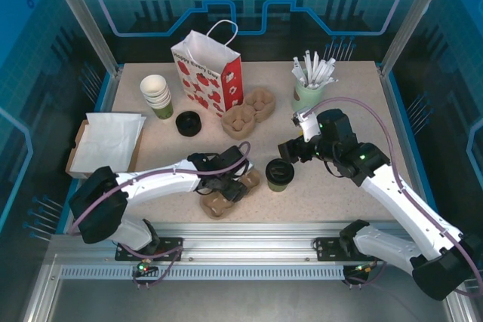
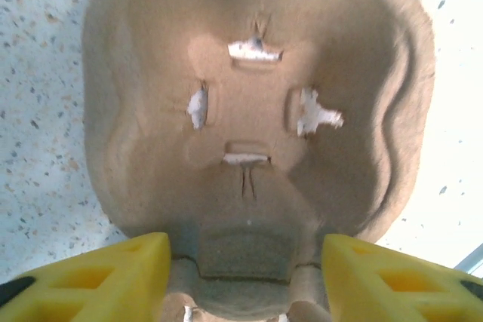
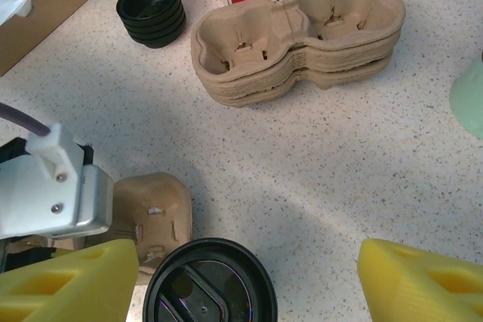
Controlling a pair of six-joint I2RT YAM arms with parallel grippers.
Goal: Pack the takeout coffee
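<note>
The bench [image 1: 317,197] is viewed whole from high above and behind both arm bases. The left wrist view is aimed down past the left hand [image 2: 245,269], very close, onto a cardboard tray [image 2: 256,111] ahead of it. The right wrist view, less close, is aimed forward past the right hand [image 3: 245,284]; that cardboard tray and the coffee cup [image 3: 210,284] are shared with the overhead view.

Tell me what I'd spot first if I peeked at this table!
Probably the bright red-and-white bag standing at the back of the table. Next comes the little dark green coffee cup with its black lid, near the front, sitting below the wide-open yellow fingers of the right gripper. Just left of it, the left gripper hangs over a brown cardboard cup tray.
</note>
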